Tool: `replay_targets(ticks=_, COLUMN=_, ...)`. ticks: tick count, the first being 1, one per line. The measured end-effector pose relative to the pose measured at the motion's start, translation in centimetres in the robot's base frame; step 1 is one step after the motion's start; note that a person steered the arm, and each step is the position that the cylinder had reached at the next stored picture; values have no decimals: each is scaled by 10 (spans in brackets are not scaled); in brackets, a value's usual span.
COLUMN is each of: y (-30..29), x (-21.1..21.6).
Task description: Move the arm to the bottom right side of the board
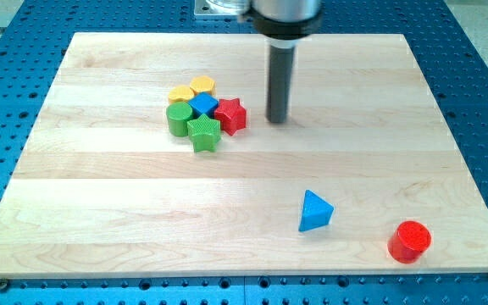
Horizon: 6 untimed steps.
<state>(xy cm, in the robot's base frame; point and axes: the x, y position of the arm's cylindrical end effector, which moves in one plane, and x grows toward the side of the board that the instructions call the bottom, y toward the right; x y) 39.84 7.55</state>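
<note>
Blue perforated metal frames the pale wooden table [100, 212], which fills most of the frame. I carry no jaws, only a dark rod, and my tip [277, 120] rests on the wood slightly above centre, just right of a tight cluster of blocks. That cluster, left of centre in the upper half, holds a red star [231, 115] nearest my tip, a blue cube [203, 104], a yellow hexagon [202, 85], another yellow block [180, 94], a green cylinder [178, 119] and a green star [203, 133]. Well apart, toward the lower right of the frame, lie a blue triangle [314, 211] and, nearer the corner, a red cylinder [410, 241]. My tip is far from that corner.
</note>
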Motion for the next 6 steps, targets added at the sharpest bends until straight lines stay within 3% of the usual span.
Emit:
replay_targets(ticks=1, y=84, x=33)
replay_targets(ticks=2, y=135, x=92)
replay_targets(ticks=3, y=162, x=111)
replay_targets(ticks=4, y=225, x=144)
replay_targets(ticks=5, y=211, x=205)
replay_targets(ticks=6, y=185, x=218)
